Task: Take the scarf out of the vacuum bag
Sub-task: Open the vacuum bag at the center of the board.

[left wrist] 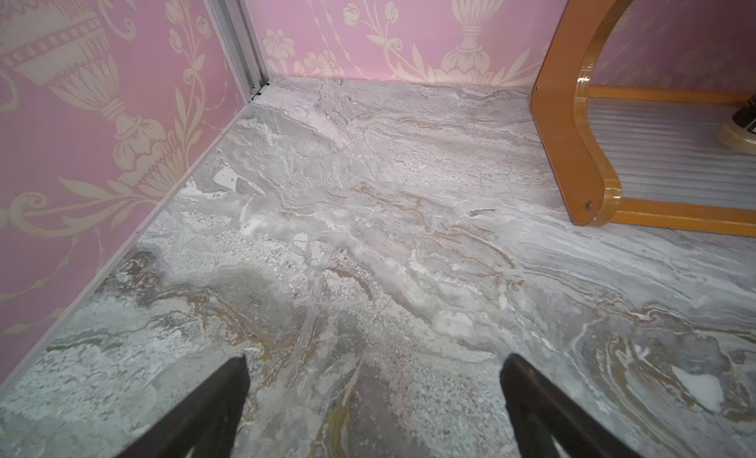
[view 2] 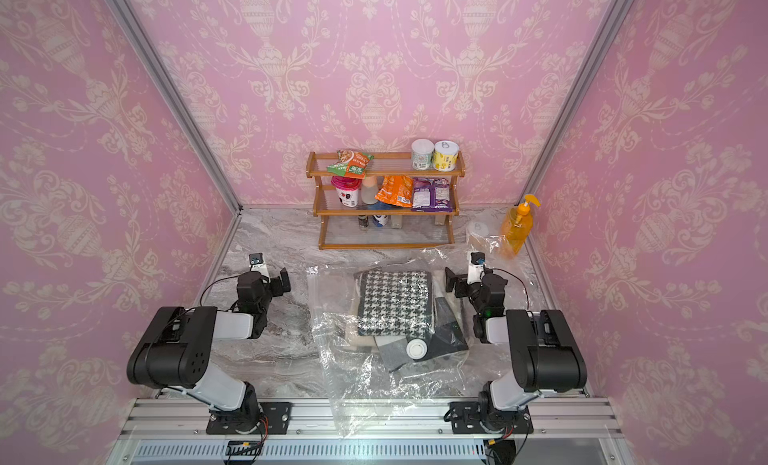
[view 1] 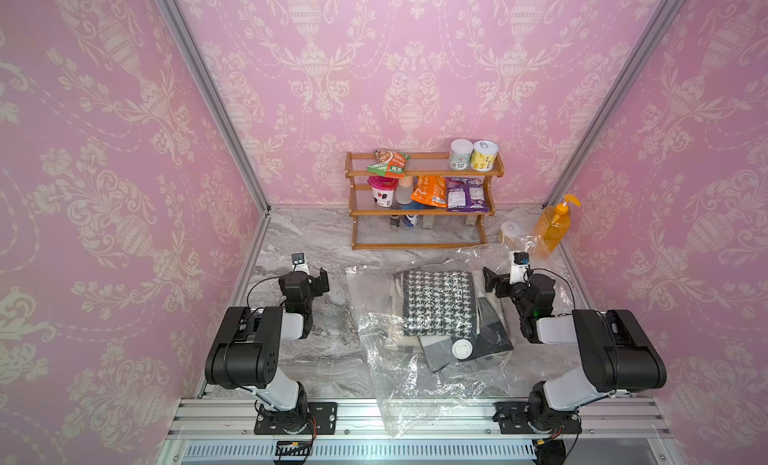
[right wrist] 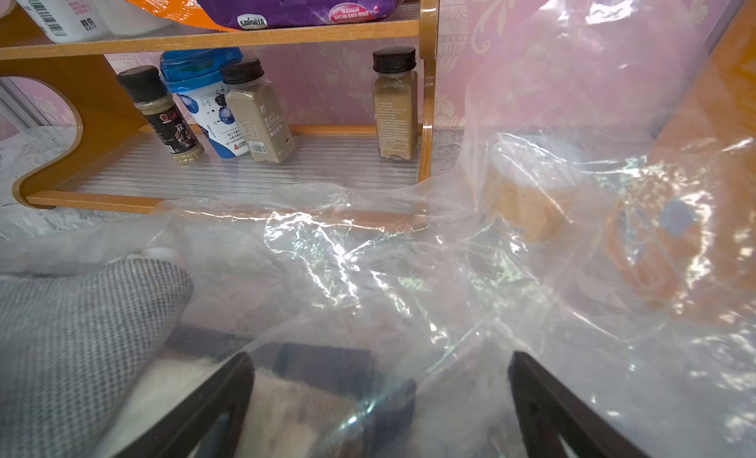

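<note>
Standing here, I can't read the small bottles (view 1: 394,222) on the rack's (view 1: 415,246) bottom shelf in a top view; they're too tiny. At two o'clock from the scarf (view 1: 438,303), a round tin (right wrist: 527,198) and the orange pump bottle (right wrist: 703,239) blur behind the vacuum bag's (view 1: 399,375) crinkled plastic. Whatever lies under the scarf's houndstooth fold is hidden

left arm (view 1: 245,346): wearing bulky black joint housings, light grey link sleeves
right arm (view 1: 615,350): wearing the same black and grey shells
green light (view 1: 537,313): glowing on the forearm
base plates (view 1: 295,417): black, flat, showing screw heads
cables (view 1: 262,282): thin black, looping near the wrists
wrist cameras (view 1: 300,261): white blocks carrying dark lenses
left gripper (left wrist: 376,357): showing black tapering fingers
right gripper (right wrist: 380,355): showing the same
</note>
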